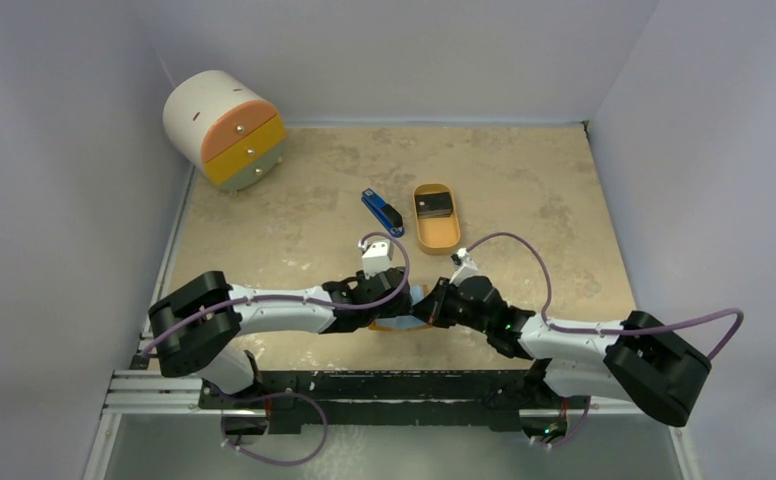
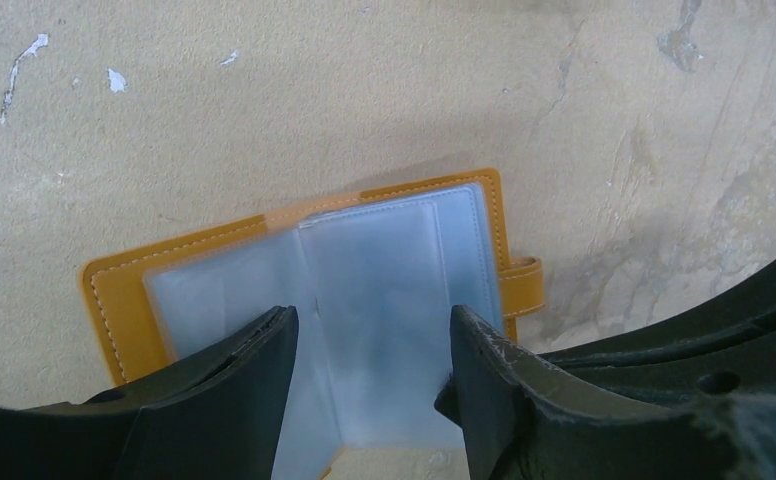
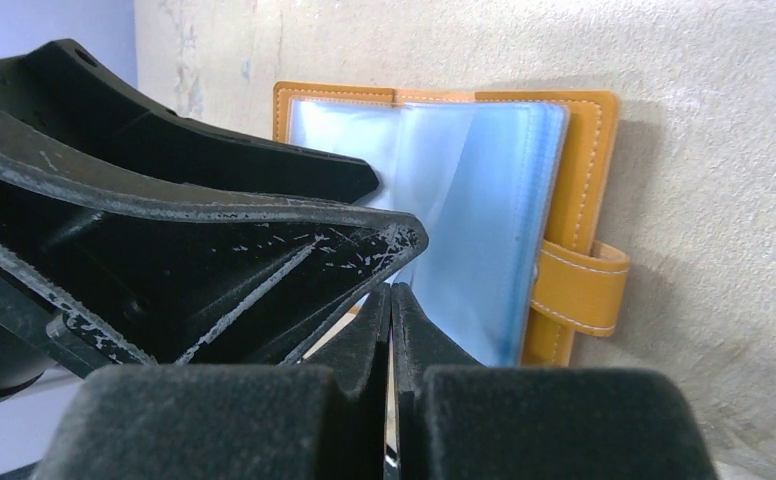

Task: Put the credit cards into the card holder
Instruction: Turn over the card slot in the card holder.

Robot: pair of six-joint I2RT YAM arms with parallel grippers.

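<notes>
Card holder (image 2: 114, 300) lies open and flat on the table (image 2: 264, 100), centre of the left wrist view, with its clear sleeves (image 2: 384, 270) facing up and its strap (image 2: 524, 285) sticking out at the right edge.

Left gripper (image 2: 372, 325) is at the bottom of that frame. Its jaws stand wide apart, straddling the sleeves with nothing pinched between them.

Right gripper (image 3: 392, 295) is at bottom centre of the right wrist view, fingers pressed fully together right at the sleeve edge (can't tell if a thin page is caught between them).

Credit cards (image 1: 434, 207) sit in the orange tray (image 1: 437, 243), upper centre of the top view, well apart from the holder. None are loaded yet by the look of it.

Risks:
- Sleeves look springy. With the left jaws off them, pages could flop over and cover the slot.
- The holder is light and loose on the table, so a nudge from either arm could slide or rotate it.
- Both wrists are crowded over one small thing, so they could clash when one arm leaves.
- The cards are thin and lie flat inside a walled tray, so a pick could slip or lift two at once.
</notes>
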